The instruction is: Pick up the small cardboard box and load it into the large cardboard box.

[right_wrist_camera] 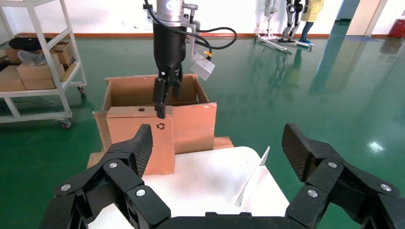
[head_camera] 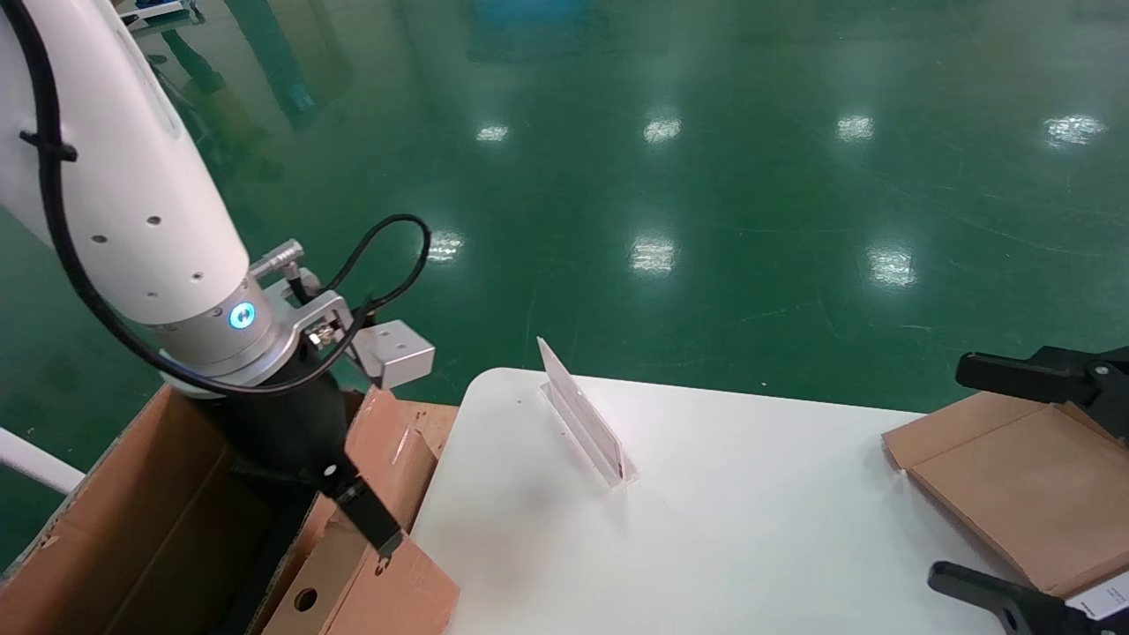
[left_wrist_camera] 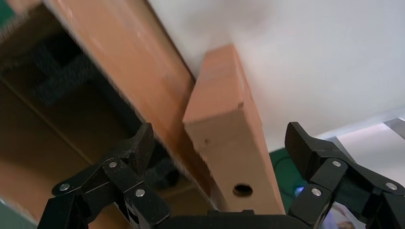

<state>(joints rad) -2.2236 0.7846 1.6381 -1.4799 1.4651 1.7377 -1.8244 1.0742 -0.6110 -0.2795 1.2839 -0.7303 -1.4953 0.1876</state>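
Note:
The small cardboard box (head_camera: 370, 582) stands on end at the white table's left edge, against the side of the large cardboard box (head_camera: 106, 529). Its top end has a round hole and its face a recycling symbol. My left gripper (head_camera: 340, 516) hangs just over that top end. In the left wrist view the left gripper (left_wrist_camera: 220, 143) is open, with both fingers wide of the small box (left_wrist_camera: 224, 124). The right wrist view shows the small box (right_wrist_camera: 141, 143) before the large box (right_wrist_camera: 193, 124). My right gripper (head_camera: 948, 474) is open and empty at the table's right.
A clear sign holder (head_camera: 582, 419) stands near the back left corner of the white table (head_camera: 750, 547). A flat brown cardboard box with a white label (head_camera: 1023, 476) lies under my right gripper. A shelf cart (right_wrist_camera: 43, 57) stands beyond the large box on the green floor.

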